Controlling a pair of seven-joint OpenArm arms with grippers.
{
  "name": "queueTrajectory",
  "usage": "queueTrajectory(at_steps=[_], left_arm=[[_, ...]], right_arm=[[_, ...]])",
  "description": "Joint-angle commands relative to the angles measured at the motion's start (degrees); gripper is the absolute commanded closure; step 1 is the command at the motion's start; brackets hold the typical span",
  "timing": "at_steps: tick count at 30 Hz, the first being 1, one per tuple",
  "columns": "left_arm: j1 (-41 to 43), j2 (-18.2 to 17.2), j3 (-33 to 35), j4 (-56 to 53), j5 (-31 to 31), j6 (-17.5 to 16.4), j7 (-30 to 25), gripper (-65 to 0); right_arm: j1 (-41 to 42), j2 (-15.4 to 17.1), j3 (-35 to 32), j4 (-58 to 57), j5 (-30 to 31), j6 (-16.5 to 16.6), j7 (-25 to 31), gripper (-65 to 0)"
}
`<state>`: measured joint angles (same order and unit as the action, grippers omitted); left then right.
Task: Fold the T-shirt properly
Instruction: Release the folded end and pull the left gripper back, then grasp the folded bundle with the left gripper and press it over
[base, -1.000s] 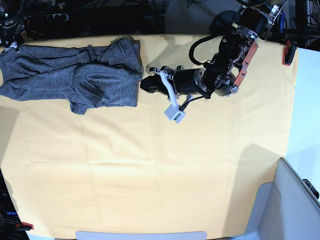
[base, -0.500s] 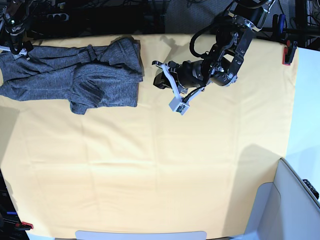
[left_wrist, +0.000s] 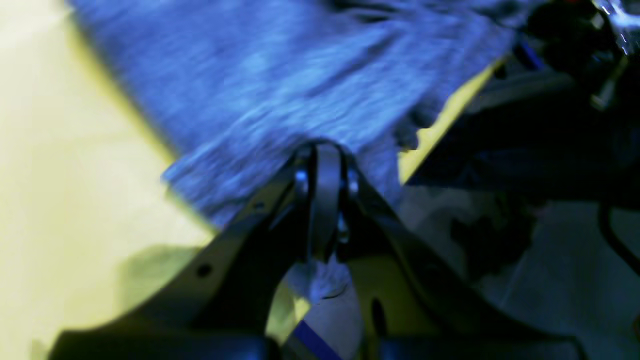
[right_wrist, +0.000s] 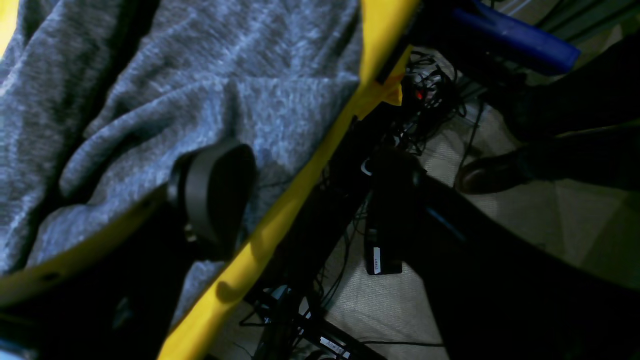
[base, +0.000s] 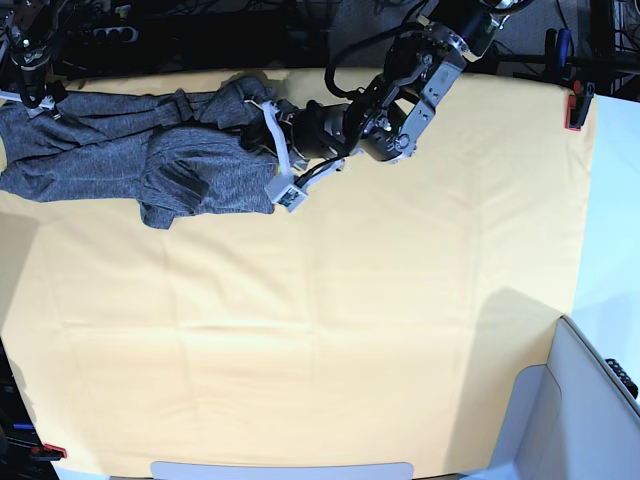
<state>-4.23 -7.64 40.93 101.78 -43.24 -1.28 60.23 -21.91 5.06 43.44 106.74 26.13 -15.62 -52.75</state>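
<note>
Risk, judged: left end effector (left_wrist: 322, 200), jaws pressed together at the near hem of the T-shirt (base: 140, 150), likely pinching only a thin edge of the knit if anything, so the soft fabric could slip free, or drag the bunched heap along the yellow cloth (base: 320, 330) on the counter rather than spread it. Farther off, at the far corner: right end effector (right_wrist: 300, 185) spread wide, one pad low over the grey fabric and the other beyond the cloth edge, nothing gripped; contact unclear. T-shirt crumpled along the far edge, unfolded.
</note>
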Motion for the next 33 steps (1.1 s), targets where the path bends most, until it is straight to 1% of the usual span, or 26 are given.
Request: queueTrajectory(at_steps=[1, 4, 7, 8, 10, 13, 16, 18, 20, 23, 24, 26, 29, 33], left_arm=[[-1.4, 0.2, 1.0, 1.0, -0.8, -0.3, -0.8, -0.3], [-1.9, 1.4, 4.0, 1.0, -0.8, -0.6, -1.4, -0.3], [-2.7, 1.1, 5.7, 3.3, -0.8, -0.7, -3.5, -0.3], [-2.9, 0.5, 5.5, 4.6, -0.8, -0.7, -3.7, -0.3], [-3.1, -2.4, 3.4, 8.4, -0.8, -0.4, -4.4, -0.3], [-2.7, -5.4, -2.8, 11.6, -0.8, -0.4, -6.0, -0.3], [0.6, -7.0, -8.4, 11.9, -0.7, -0.4, -8.1, -0.3], [2.6, -7.6, -11.5, 11.8, 0.7, -0.4, -9.5, -0.3], [4.5, -7.7, -12.7, 11.7, 4.3, -0.4, -9.7, -0.3], [7.4, -7.4, -12.6, 11.6, 10.8, -0.4, -9.8, -0.3], [8.2, -7.3, -12.6, 11.6, 12.1, -0.4, -9.8, -0.3], [9.6, -5.7, -12.5, 11.6, 14.5, -0.4, -9.7, -0.3], [10.7, -3.9, -11.9, 10.8, 17.2, -0.7, -9.7, -0.3], [10.6, -3.7, -7.6, 10.1, 17.9, -0.7, -9.7, -0.3]], right_arm=[[-0.1, 0.8, 0.2, 0.7, -0.3, 0.0, 1.1, -39.4], [-0.1, 0.8, 0.2, 0.7, -0.3, 0.0, 1.1, -39.4], [-0.1, 0.8, 0.2, 0.6, -0.3, 0.0, 1.1, -39.4], [0.0, 0.9, 0.2, 0.6, -0.3, 0.0, 1.1, -39.4], [0.0, 0.9, 0.2, 0.1, -0.3, 0.0, 1.1, -39.4], [0.1, 0.9, 0.2, -1.0, -0.2, 0.0, 1.1, -39.4], [0.2, 0.9, 0.2, -2.3, -0.2, 0.0, 1.2, -39.4], [0.2, 0.9, 0.2, -2.8, -0.2, 0.0, 1.2, -39.4], [0.3, 0.9, 0.1, -2.9, -0.2, 0.0, 1.2, -39.4], [1.0, 0.9, -0.6, -2.9, -0.2, 0.0, 1.2, -39.4], [1.1, 0.9, -0.7, -2.9, -0.2, 0.0, 1.2, -39.4], [1.1, 0.8, -0.9, -2.9, -0.2, 0.0, 1.2, -39.4], [1.6, 0.8, -1.0, -2.9, -0.2, 0.0, 1.2, -39.4], [1.6, 0.8, -1.0, -2.9, -0.3, 0.0, 1.2, -39.4]])
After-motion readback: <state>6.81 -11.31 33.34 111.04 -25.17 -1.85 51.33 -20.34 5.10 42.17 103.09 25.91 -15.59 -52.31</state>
